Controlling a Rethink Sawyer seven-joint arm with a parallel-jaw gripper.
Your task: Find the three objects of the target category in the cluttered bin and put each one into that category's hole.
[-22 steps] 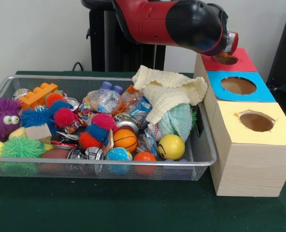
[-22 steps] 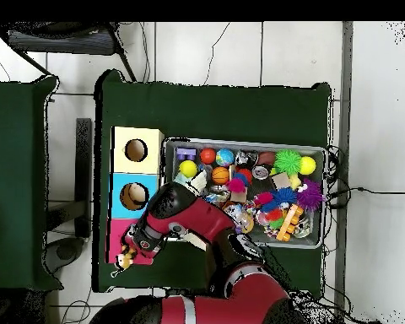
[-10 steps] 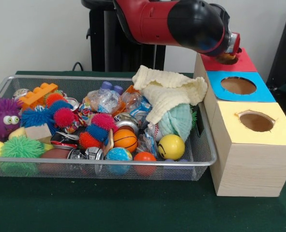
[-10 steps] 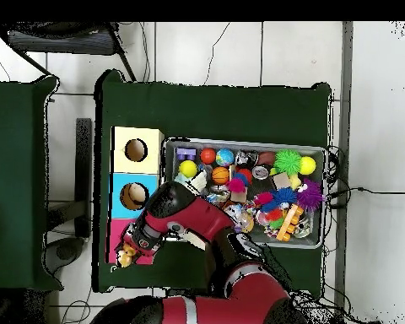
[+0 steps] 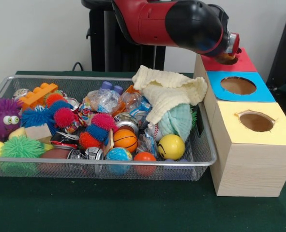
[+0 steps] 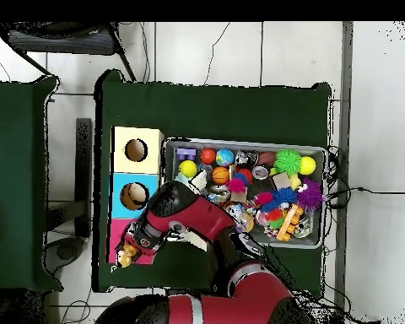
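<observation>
The gripper (image 5: 228, 57) is hanging right over the red box (image 5: 239, 63), at the end of the big red and black arm (image 5: 181, 21). It is hard to see its tips, but it is spread, not pinching. Something small and brownish (image 6: 124, 256) is showing at the gripper, right at the red box's hole (image 5: 227, 60), but it is too blurry to say what it is.

The red box is sitting in a row with a blue box (image 5: 239, 87) and a yellow box (image 5: 254, 145). Each box is showing a round hole on top.

Just beside the boxes, a wire bin (image 5: 201, 162) is sitting on the green table (image 5: 133, 208). It is full of toys. A cream cloth (image 5: 169, 92) is lying over a green cloth (image 5: 179, 121) at the end near the boxes. A yellow ball (image 5: 171, 147), an orange ball (image 5: 125, 140) and a small red ball (image 5: 145, 157) are lying near the front wall. Spiky balls (image 5: 60, 116), a purple fuzzy toy (image 5: 2, 116) and an orange block (image 5: 38, 94) are piled at the other end.
</observation>
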